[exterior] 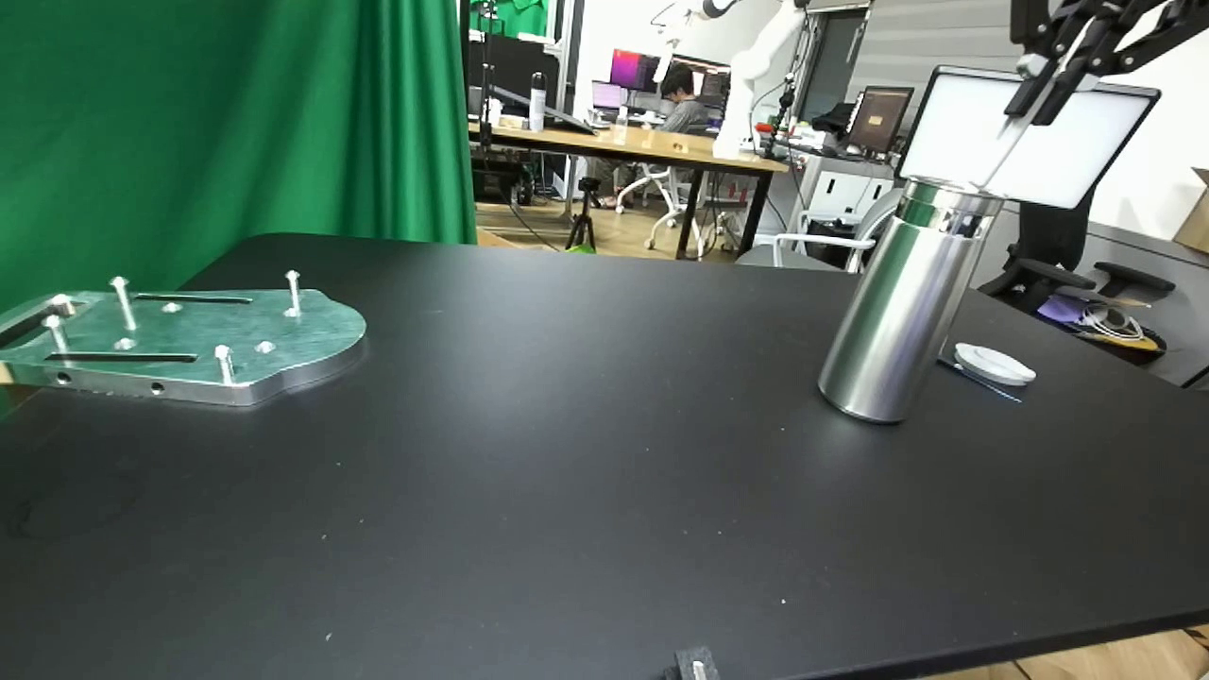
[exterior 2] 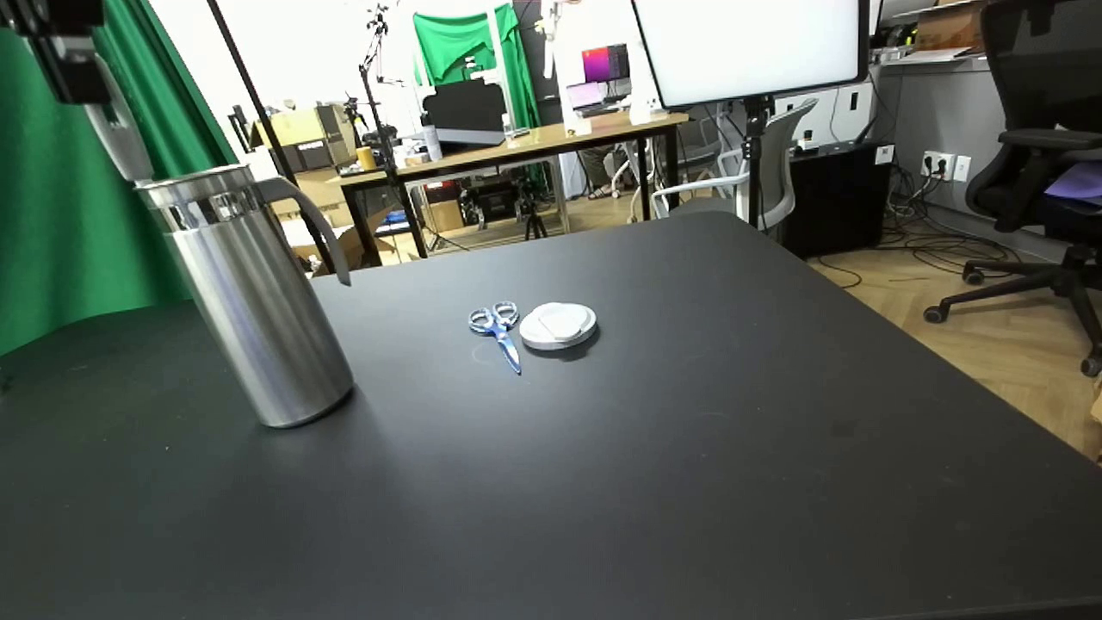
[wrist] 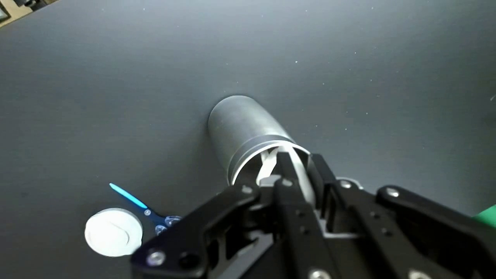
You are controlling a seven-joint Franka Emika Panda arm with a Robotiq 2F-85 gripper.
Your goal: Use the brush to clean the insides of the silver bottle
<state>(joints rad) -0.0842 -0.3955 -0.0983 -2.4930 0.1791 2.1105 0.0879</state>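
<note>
The silver bottle (exterior: pixel 907 312) stands on the black table, its base on the table top. It also shows in an exterior view (exterior 2: pixel 267 319), with its side handle, and in the wrist view (wrist: pixel 244 120), with its open mouth towards the camera. My gripper (exterior: pixel 1034 113) is just above the mouth, shut on the pale handle of the brush (exterior: pixel 1007 151). The brush handle slants down into the mouth near the rim, also seen in an exterior view (exterior 2: pixel 120 129). In the wrist view the fingers (wrist: pixel 301 161) flank the brush handle (wrist: pixel 300 170). The brush head is hidden inside the bottle.
A white round lid (exterior 2: pixel 558 325) and blue scissors (exterior 2: pixel 498 329) lie on the table (exterior 2: pixel 689 482) beside the bottle. A greenish plate with pegs (exterior: pixel 217 331) lies at the table's far left in an exterior view. A bright panel (exterior: pixel 1030 137) stands behind the table.
</note>
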